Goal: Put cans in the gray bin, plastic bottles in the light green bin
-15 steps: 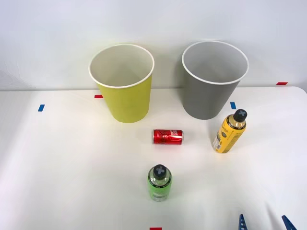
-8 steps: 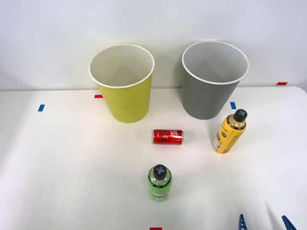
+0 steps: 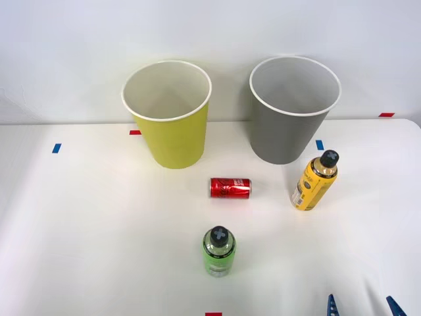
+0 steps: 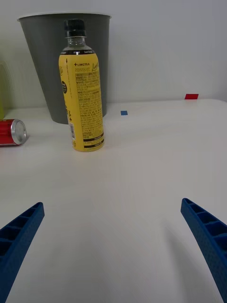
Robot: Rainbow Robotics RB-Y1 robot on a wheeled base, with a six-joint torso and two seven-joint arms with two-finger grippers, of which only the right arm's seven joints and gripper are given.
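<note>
The tool (image 3: pixel 363 305) sits at the near right edge of the table (image 3: pixel 99 230) with its blue fingers spread wide apart and nothing between them, facing the yellow bottle (image 4: pixel 84 90) that stands upright just in front of the gray bin (image 3: pixel 293 108). On the table there remain that bottle, the green bottle (image 3: pixel 218 251) upright toward the near middle, and the red can (image 3: pixel 230 187) on its side between the bins and the green bottle. The green bin (image 3: pixel 170 112) looks empty, so most of the sorting seems left to do.
</note>
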